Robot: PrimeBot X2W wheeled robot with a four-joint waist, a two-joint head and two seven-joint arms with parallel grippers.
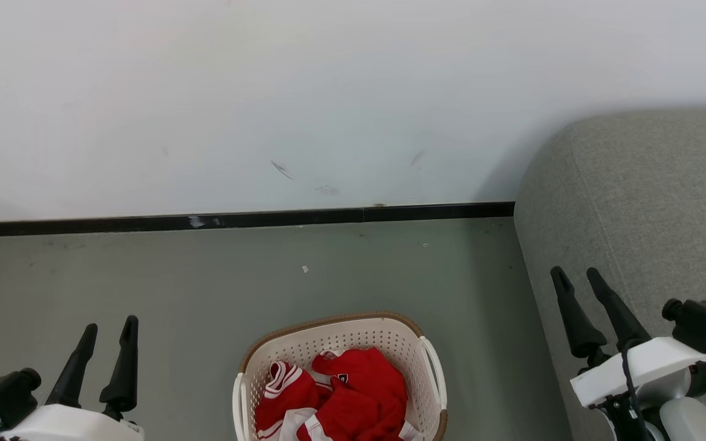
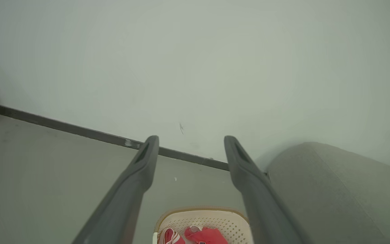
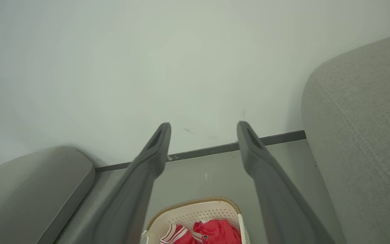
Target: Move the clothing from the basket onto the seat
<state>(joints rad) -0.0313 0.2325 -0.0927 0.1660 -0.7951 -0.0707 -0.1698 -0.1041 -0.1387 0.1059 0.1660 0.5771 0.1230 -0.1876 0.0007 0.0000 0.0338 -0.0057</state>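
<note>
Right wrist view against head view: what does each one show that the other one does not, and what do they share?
Extra in the right wrist view: a second grey padded piece at its lower left. Extra in the head view: the right arm's white wrist housing and black camera. Shared: the open right gripper, the basket holding the red clothing, the grey seat, the black skirting.

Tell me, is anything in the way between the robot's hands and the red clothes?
Nothing visible. The clothing lies uncovered in the open basket, and just floor separates it from the open left gripper and right gripper.
</note>
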